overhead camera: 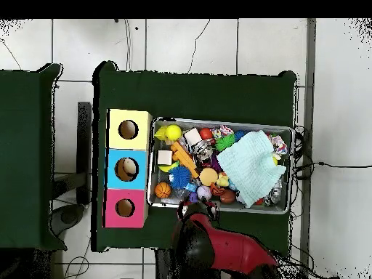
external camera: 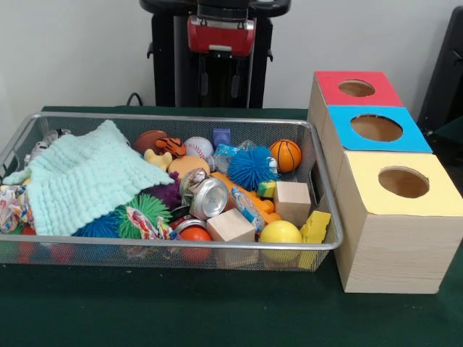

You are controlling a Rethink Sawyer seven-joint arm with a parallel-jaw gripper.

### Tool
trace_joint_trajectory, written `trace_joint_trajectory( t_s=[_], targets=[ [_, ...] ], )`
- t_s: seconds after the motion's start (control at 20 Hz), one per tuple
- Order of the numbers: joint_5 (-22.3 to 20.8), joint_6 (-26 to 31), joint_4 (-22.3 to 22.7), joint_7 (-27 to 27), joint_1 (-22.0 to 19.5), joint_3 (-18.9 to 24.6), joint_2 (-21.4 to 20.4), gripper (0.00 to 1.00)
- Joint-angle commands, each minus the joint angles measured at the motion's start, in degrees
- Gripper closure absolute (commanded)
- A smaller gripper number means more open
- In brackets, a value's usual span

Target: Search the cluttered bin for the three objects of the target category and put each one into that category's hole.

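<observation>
wrapper (external camera: 247,207), blue-and-white print, lies mid-bin (external camera: 173,118) between crushed can (external camera: 205,195) and wooden cube (external camera: 292,202); judged light, thin, slippery, best pinched at a free crinkled edge; gripper in view, arm (overhead camera: 211,247) drawn back.

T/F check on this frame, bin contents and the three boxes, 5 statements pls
1. The mint-green knitted cloth lies inside the wire mesh bin. True.
2. The red-topped box is the one nearest the front camera. False: the yellow-topped box is nearest; the red one is farthest, by the robot.
3. The blue-topped box sits between the red and yellow ones. True.
4. The crushed silver can is on the table outside the bin. False: it lies in the bin among the toys.
5. The mini basketball is buried under the cloth. False: it sits exposed near the bin's far corner by the boxes.
</observation>
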Motion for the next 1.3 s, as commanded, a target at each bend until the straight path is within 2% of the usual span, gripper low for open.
trace_joint_trajectory(
  t_s=[0.05, 0.5, 0.75, 1.05, 1.3],
  targets=[
    [-4.9, -9.6, 1.9, 9.5, -1.3, 0.6, 8.0, 0.0],
    [-4.8, -11.7, 2.1, 11.0, -1.4, 1.6, 8.8, 0.0],
    [-3.4, -7.1, 2.7, 10.1, -3.9, 4.5, 3.6, 0.0],
    [-1.2, -4.0, 2.1, 9.9, -4.5, 6.3, 1.4, 0.0],
    [-1.3, -6.3, 0.3, 10.1, -4.4, 6.3, 4.8, 0.0]
  ],
)
